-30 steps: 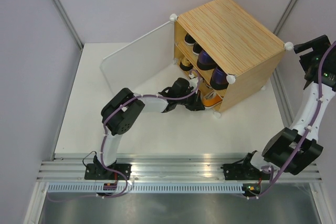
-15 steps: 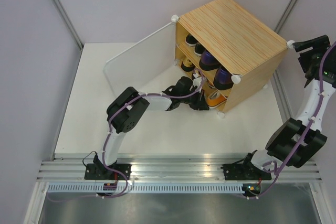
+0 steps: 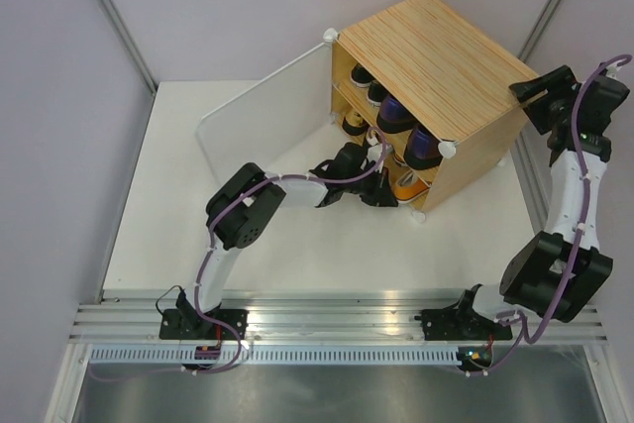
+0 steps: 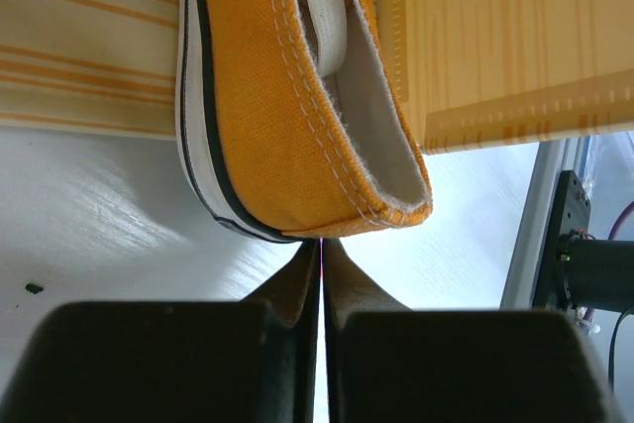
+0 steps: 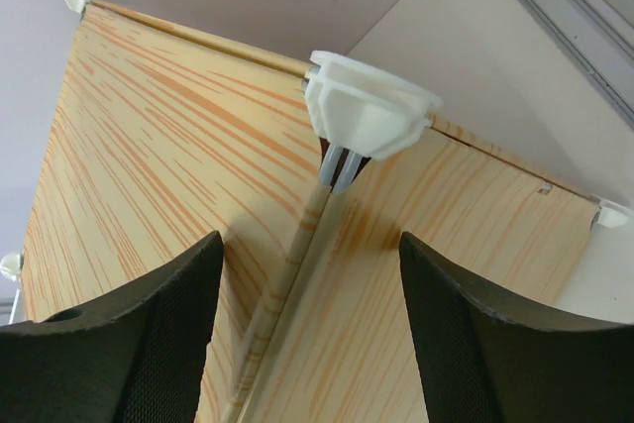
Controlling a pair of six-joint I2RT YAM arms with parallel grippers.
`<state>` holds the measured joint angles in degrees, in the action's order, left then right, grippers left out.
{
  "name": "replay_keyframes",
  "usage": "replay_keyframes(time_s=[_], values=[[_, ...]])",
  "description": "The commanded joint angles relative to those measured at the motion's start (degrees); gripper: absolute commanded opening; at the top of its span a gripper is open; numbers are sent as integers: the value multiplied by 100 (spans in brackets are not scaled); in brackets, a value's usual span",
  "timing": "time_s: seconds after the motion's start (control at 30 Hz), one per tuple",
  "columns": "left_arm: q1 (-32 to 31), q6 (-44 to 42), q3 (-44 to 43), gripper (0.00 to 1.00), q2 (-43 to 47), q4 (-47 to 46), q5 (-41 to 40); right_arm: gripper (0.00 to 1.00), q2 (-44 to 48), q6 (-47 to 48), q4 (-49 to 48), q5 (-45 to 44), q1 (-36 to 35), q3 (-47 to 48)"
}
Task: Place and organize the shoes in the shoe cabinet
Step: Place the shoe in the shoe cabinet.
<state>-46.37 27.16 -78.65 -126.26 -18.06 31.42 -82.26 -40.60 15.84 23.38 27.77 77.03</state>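
Note:
The shoe cabinet (image 3: 436,52) stands at the back of the table with its white door (image 3: 263,111) swung open. On the upper shelf are dark purple loafers (image 3: 408,131) and black sneakers (image 3: 362,76). Gold pumps (image 3: 352,124) and an orange sneaker (image 3: 404,185) sit below. My left gripper (image 3: 381,193) is shut and empty, its tips (image 4: 322,245) against the heel of the orange sneaker (image 4: 287,116). My right gripper (image 3: 530,91) is open, astride the cabinet's upper right edge (image 5: 307,215) just below a white corner knob (image 5: 371,106).
The white table (image 3: 178,215) stretches left of the door. An aluminium rail (image 3: 337,319) runs along the near edge. Grey walls close in the back and sides, and a metal strip (image 3: 530,185) lies right of the cabinet.
My right arm swung left and brought its gripper onto the cabinet's right corner, jaws narrowing. The left gripper pushed the orange sneaker further in, and the cabinet slid slightly right.

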Motion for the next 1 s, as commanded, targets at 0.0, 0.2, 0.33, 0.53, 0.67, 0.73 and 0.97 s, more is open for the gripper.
replay_keyframes(time_s=[0.0, 0.2, 0.33, 0.53, 0.67, 0.73, 0.97], values=[[5, 114, -396, 2, -145, -584, -321, 73, 175, 412, 525, 291, -315, -172], [-12, 158, -528, 2, -259, -575, -321, 74, 412, 535, 772, 177, -527, -198], [-12, 202, -616, 2, -303, -567, -426, 75, 439, 562, 833, 246, -518, -93], [-4, 255, -563, 2, -303, -540, -646, 75, 386, 518, 842, 255, -457, 259], [14, 316, -625, 3, -391, -628, -637, 64, 412, 535, 851, 273, -465, 102], [5, 360, -677, 3, -426, -672, -628, 51, 500, 544, 860, 212, -474, -56], [14, 466, -994, 4, -602, -681, -558, 27, 755, 650, 921, 53, -711, -294]])
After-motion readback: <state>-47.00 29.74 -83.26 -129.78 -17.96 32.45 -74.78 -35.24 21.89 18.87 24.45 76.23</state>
